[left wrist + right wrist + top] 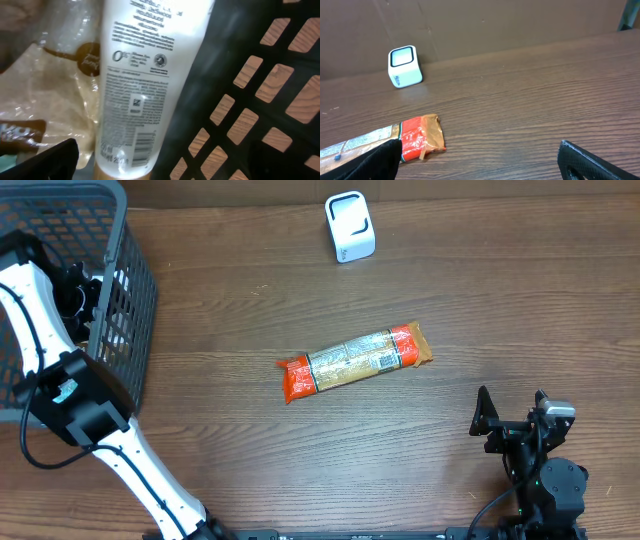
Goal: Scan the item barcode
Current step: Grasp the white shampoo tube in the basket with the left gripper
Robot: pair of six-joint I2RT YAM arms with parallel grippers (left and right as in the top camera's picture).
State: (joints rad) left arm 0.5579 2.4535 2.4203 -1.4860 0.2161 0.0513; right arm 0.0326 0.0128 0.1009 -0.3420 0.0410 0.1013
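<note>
Overhead gives you the brown wooden bench (300, 300) top-down; right wrist skims it low; left wrist sits close inside the grey mesh basket (138, 300).

Basket (145, 300) far left; packet (355, 362) mid-table; scanner (350, 227) behind it; tube (135, 85) inside basket.

The left arm (150, 475) is built of white tubular links joined by boxy black housings, with a thin black cable (24, 448) looping beside it. The right arm (545, 475) is mostly black, ending in matte black fingers (592, 161).
</note>
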